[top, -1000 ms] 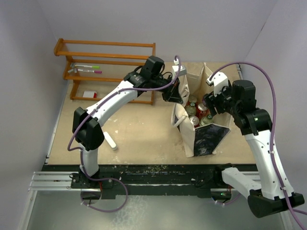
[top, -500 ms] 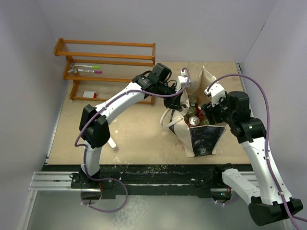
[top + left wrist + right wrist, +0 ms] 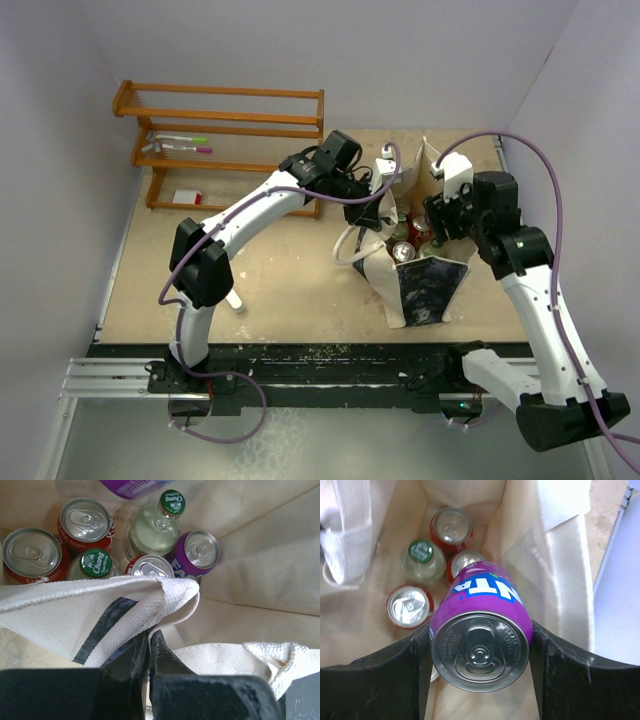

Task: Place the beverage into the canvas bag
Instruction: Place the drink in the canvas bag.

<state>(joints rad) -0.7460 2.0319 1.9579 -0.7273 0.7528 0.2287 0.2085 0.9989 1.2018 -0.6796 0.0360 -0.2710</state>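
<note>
The cream canvas bag [image 3: 425, 292] stands upright at the right of the table, its dark print facing the near edge. My left gripper [image 3: 380, 203] is shut on the bag's left rim [image 3: 170, 592] and holds the mouth open. My right gripper [image 3: 437, 218] is shut on a purple can [image 3: 480, 630], which it holds tilted just above the bag's open mouth. Inside the bag stand red cans [image 3: 31, 555], green-capped glass bottles [image 3: 172, 504] and another purple can [image 3: 201, 550]. The held can's lower end shows at the top edge of the left wrist view [image 3: 132, 485].
A wooden rack [image 3: 220, 118] with pens stands at the back left. A small white object [image 3: 232, 297] lies on the table near the left arm. A red-and-white item [image 3: 187, 197] lies by the rack. Walls close in at the back and both sides.
My left gripper has lowered slightly with the bag's rim, and the mouth has spread and a handle loop has dropped to the left. My right gripper with the purple can stays over the mouth, moved slightly.
</note>
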